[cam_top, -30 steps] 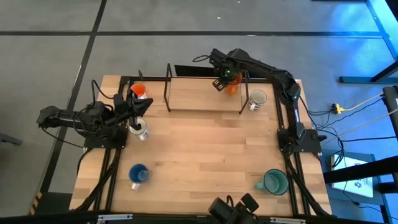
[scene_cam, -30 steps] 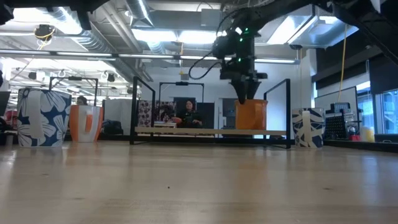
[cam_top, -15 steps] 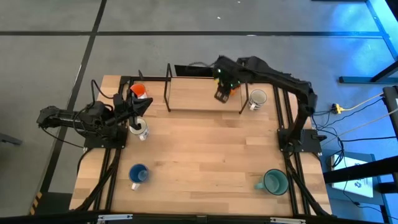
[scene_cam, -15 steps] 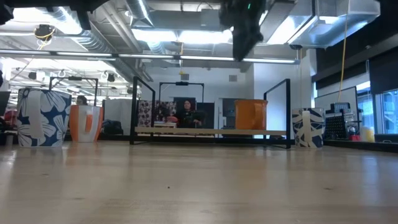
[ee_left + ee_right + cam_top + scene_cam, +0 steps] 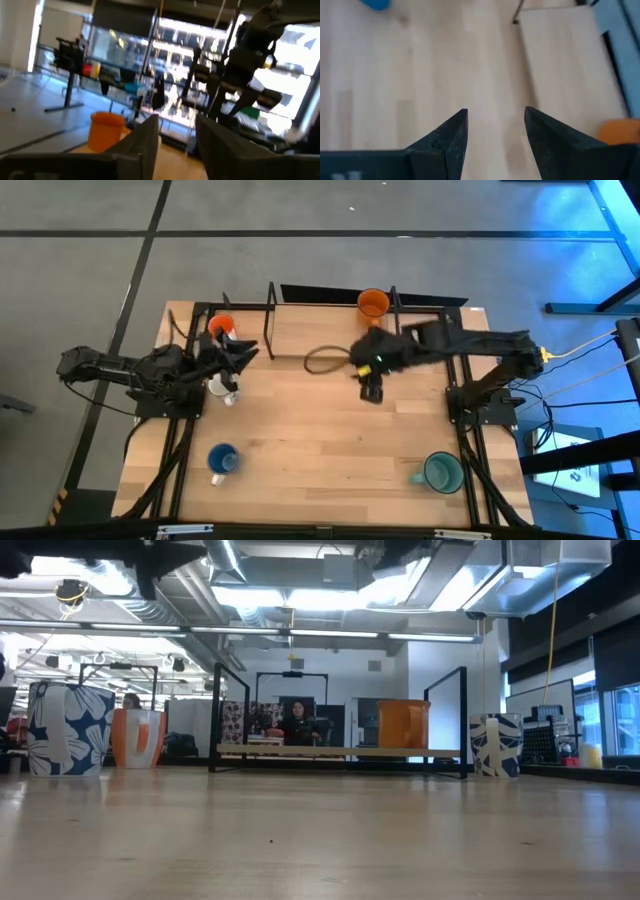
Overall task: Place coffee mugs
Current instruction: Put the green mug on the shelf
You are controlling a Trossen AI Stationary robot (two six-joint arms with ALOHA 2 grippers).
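Right claw (image 5: 371, 392) released, empty, over mid-counter (image 5: 320, 440).
Orange mug (image 5: 373, 303) stands well behind it; left claw (image 5: 243, 355) also released.

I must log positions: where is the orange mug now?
In the high view, the orange mug stands at the table's far edge, right of centre, on the rack's shelf.

one mug (image 5: 373, 303) on the shelf (image 5: 330, 330) at the table's (image 5: 320, 440) back, two mugs (image 5: 223, 460) near the front corners

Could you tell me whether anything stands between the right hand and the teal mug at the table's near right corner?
Nothing visible does. The right hand hangs open and empty over mid-table, and only bare wooden table lies between it and the teal mug.
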